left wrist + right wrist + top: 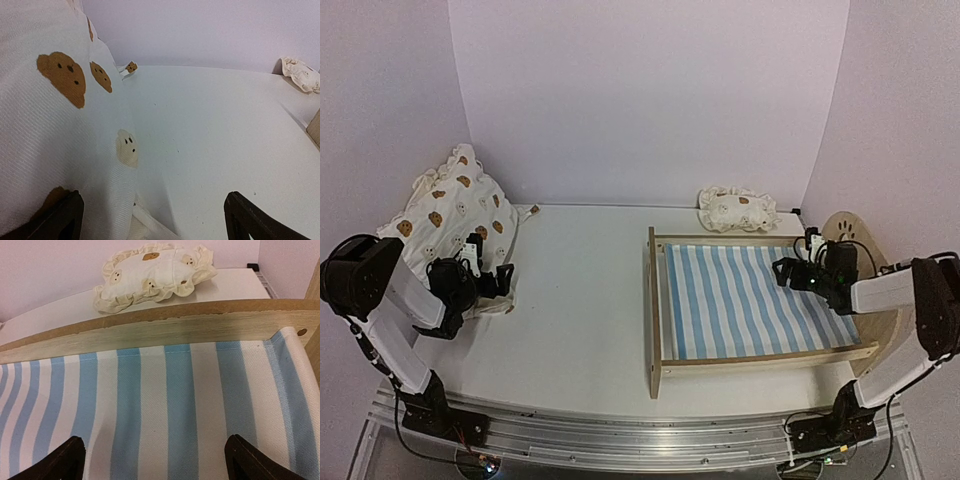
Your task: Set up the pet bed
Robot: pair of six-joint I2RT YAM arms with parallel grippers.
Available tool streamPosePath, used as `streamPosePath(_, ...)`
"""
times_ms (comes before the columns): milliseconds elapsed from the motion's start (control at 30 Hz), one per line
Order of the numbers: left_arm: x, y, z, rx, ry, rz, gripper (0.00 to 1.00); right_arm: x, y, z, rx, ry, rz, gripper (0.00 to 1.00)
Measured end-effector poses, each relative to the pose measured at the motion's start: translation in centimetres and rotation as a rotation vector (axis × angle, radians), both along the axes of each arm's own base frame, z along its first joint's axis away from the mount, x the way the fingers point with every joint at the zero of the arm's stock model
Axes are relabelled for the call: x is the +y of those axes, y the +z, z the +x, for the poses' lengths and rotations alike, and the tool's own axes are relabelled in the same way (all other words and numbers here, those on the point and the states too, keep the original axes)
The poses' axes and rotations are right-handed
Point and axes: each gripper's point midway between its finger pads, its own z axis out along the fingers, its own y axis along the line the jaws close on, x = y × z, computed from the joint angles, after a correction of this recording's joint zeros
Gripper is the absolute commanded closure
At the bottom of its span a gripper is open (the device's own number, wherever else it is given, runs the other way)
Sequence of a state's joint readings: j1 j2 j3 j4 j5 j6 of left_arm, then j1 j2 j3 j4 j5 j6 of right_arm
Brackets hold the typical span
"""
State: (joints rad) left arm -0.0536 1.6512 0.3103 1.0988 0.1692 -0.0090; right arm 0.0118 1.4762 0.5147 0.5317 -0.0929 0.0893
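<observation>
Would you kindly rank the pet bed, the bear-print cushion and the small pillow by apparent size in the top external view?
Largest: pet bed.
Middle: bear-print cushion, crumpled at far left.
Smallest: small pillow.
The gaps are clear.

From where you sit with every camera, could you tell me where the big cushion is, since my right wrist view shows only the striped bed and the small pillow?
Observer: The cushion is heaped at the far left corner of the table, well apart from the pet bed.
Operator: Thank you. Has the left arm taken hold of it?
Observer: Not clamped; the left end effector is open at the cushion's near edge, with fabric lying partly between its fingers.
Operator: And which end has the headboard?
Observer: The headboard stands at the bed's right end, just beyond the right end effector.
</observation>
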Motion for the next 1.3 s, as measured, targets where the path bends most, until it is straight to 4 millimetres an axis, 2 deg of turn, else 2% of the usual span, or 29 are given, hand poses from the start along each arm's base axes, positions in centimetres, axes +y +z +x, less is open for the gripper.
streamPosePath(133, 0.0, 0.1, 0.0, -0.003, 0.0, 0.0, 0.0, 2.0, 0.4, -0.2, 0.107, 0.046, 0.158, 0.1)
streamPosePath(233, 0.0, 0.5, -0.5, -0.01, -0.001, -0.001, 0.0, 4.4, 1.1, -0.5, 0.206, 0.083, 0.243, 0.11)
streamPosePath(333, 0.1, 2.6, -1.0, -0.068, 0.0, -0.003, 0.0, 8.7, 2.1, -1.2, 0.281, 0.163, 0.258, 0.12)
streamPosePath(500, -0.3, 6.2, -1.6, -0.155, -0.026, -0.001, 0.0, 15.0, 4.8, -2.5, 0.333, 0.265, 0.24, 0.22)
streamPosePath(633, -2.3, 9.3, -0.8, -0.19, -0.149, 0.025, 0.0, 19.3, 6.5, -2.4, 0.339, 0.285, 0.234, 0.32)
streamPosePath(733, -4.8, 11.1, 0.7, -0.128, -0.275, 0.03, 0.0, 23.4, 5.9, -2.8, 0.372, 0.32, 0.21, 0.42)
streamPosePath(800, -6.5, 11.5, 0.9, -0.076, -0.343, 0.035, 0.0, 26.2, 4.6, -3.6, 0.416, 0.346, 0.191, 0.46)
streamPosePath(933, -10.7, 10.2, -0.7, 0.095, -0.484, 0.062, 0.0, 30.7, 1.4, -5.2, 0.504, 0.385, 0.146, 0.5)
streamPosePath(967, -11.6, 9.9, -1.4, 0.147, -0.52, 0.072, 0.0, 31.1, 0.9, -5.2, 0.511, 0.377, 0.131, 0.51)
streamPosePath(1067, -13.2, 10.0, -3.1, 0.252, -0.61, 0.089, 0.0, 32.4, 1.4, -4.9, 0.518, 0.37, 0.151, 0.52)
streamPosePath(1167, -13.9, 11.6, -3.8, 0.308, -0.667, 0.086, 0.01, 33.3, 1.3, -4.6, 0.528, 0.358, 0.164, 0.53)
streamPosePath(1233, -14.1, 12.6, -4.1, 0.312, -0.691, 0.087, 0.06, 34.2, 1.3, -4.3, 0.533, 0.359, 0.168, 0.54)
streamPosePath(1300, -14.1, 12.6, -4.5, 0.331, -0.706, 0.08, 0.09, 35.7, 1.4, -4.0, 0.534, 0.369, 0.176, 0.54)
